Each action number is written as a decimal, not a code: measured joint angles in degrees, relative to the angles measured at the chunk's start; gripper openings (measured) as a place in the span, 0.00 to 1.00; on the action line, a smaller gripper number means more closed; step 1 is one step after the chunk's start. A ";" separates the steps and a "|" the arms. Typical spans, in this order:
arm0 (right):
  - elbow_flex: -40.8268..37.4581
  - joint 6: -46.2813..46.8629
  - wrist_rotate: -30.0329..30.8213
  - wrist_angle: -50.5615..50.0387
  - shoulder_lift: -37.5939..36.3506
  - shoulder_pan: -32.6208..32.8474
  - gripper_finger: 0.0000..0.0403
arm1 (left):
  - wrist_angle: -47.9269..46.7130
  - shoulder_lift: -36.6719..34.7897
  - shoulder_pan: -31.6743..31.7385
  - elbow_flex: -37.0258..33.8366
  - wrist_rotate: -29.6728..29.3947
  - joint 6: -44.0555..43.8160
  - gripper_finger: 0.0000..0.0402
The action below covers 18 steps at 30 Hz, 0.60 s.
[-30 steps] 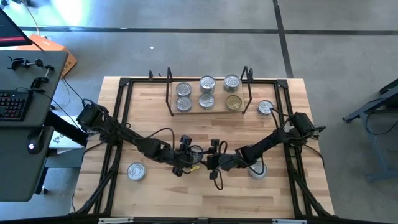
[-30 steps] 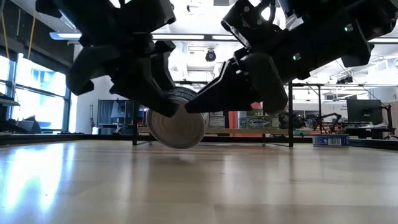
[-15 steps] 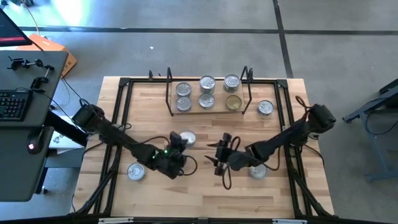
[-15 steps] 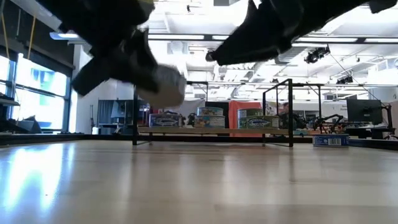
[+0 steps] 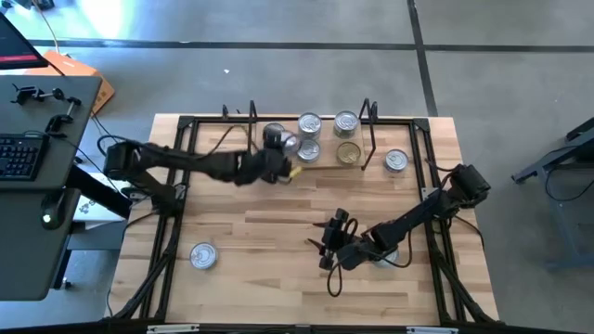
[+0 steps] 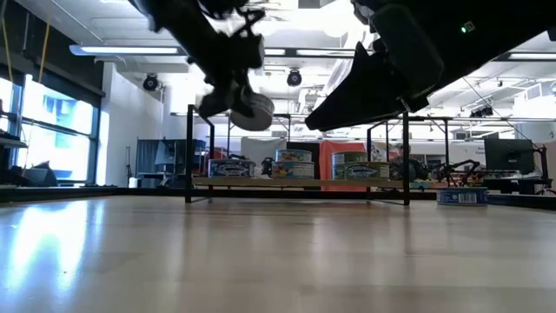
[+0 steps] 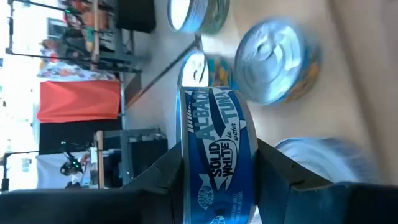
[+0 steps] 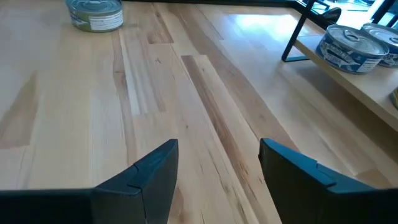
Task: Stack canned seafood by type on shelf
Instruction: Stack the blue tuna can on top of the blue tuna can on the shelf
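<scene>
risk: albacore tuna tin (image 7: 216,168) rides on edge in my left jaws (image 5: 276,160), above shelf (image 5: 320,165) near its left end; it could tip on release, or knock silver-lidded tins (image 5: 308,137) crowded below. my left jaws clamped on tin's flat faces, partway apart. my right jaws (image 8: 214,168) apart, empty, low over bare tabletop (image 8: 93,112). spare tin (image 5: 202,255) sits near tabletop's front left.
</scene>
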 joint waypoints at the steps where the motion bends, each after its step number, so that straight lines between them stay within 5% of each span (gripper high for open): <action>1: 0.00 -0.06 0.04 0.00 0.00 0.00 0.53 | -0.33 0.61 1.84 0.57 1.16 1.20 0.29; 9: 0.00 -0.61 0.22 0.09 0.02 -0.15 0.53 | -4.16 5.58 12.02 2.89 6.39 5.24 0.29; 18: 0.00 -0.94 0.29 0.02 0.02 -0.15 0.53 | -4.03 8.63 15.31 2.91 5.91 4.95 0.35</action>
